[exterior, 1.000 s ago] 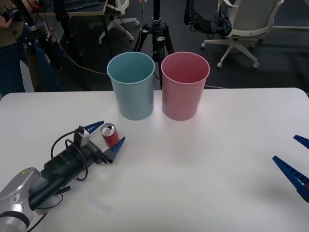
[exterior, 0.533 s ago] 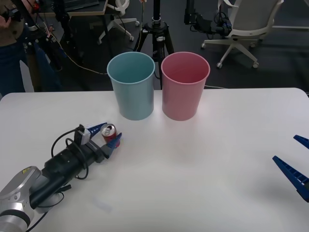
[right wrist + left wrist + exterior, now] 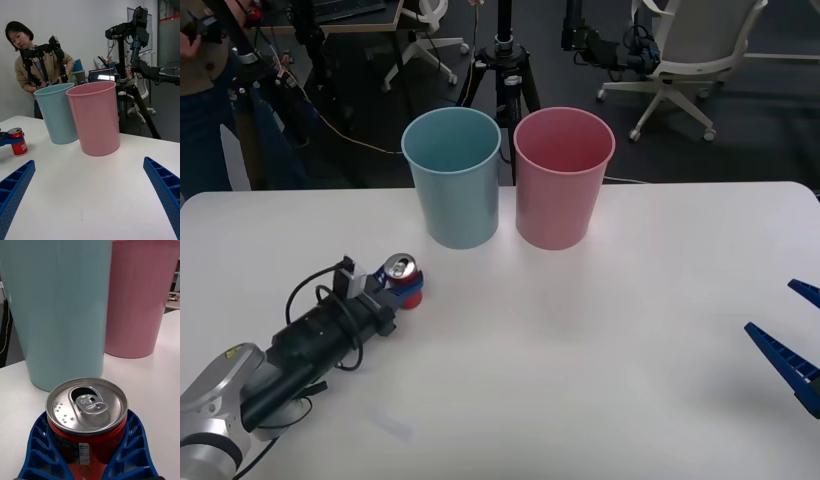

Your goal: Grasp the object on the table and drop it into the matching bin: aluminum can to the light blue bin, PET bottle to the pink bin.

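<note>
The left gripper [image 3: 395, 287] is clenched on the red can [image 3: 404, 279], which stands upright toward the table's [image 3: 600, 350] left edge. Just beyond it, along the far edge, the light blue bin [image 3: 452, 176] and pink bin [image 3: 563, 177] stand side by side. The right gripper [image 3: 792, 340] hangs spread wide at the right edge, well apart.

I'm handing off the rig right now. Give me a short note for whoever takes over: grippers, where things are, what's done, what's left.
Left gripper: shut on the red can, which stands upright on the table in front of the light blue bin.
Right gripper: open, idle at the table's right side.
Pink bin: beside the blue one, on its right.
Done: can grasped.
Left: lift it and drop it into the light blue bin.
</note>
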Available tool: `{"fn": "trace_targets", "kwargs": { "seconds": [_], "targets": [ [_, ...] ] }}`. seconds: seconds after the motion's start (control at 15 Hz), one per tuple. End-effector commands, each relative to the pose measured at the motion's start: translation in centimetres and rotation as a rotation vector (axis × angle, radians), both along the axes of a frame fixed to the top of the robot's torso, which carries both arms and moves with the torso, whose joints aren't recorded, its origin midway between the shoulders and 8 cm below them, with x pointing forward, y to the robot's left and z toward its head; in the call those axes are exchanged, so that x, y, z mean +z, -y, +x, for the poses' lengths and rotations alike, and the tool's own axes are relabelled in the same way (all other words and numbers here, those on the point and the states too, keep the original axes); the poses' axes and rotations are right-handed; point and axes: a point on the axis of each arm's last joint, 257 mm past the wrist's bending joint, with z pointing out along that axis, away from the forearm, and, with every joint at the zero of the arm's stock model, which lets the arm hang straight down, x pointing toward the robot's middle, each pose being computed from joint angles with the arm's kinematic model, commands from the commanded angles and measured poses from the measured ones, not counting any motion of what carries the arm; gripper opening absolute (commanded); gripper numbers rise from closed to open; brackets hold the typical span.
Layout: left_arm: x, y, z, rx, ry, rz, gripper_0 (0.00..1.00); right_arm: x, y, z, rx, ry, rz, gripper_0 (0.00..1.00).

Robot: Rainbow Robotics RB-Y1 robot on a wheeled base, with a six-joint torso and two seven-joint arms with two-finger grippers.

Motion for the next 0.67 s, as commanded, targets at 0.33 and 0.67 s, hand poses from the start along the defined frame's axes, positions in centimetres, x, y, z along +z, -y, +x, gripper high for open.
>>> {"fn": "trace_targets", "kwargs": {
  "seconds": [0.33,0.67],
  "targets": [
    [1.4,-1.3,-0.8,-0.013,-0.002,-0.013,0.0,0.0,0.0,0.0,0.0,0.0,0.0,1.0],
    [4.3,-2.0,-4.0,-0.017,-0.027,-0.061,0.0,0.0,0.0,0.0,0.0,0.0,0.0,1.0]
  ]
}}
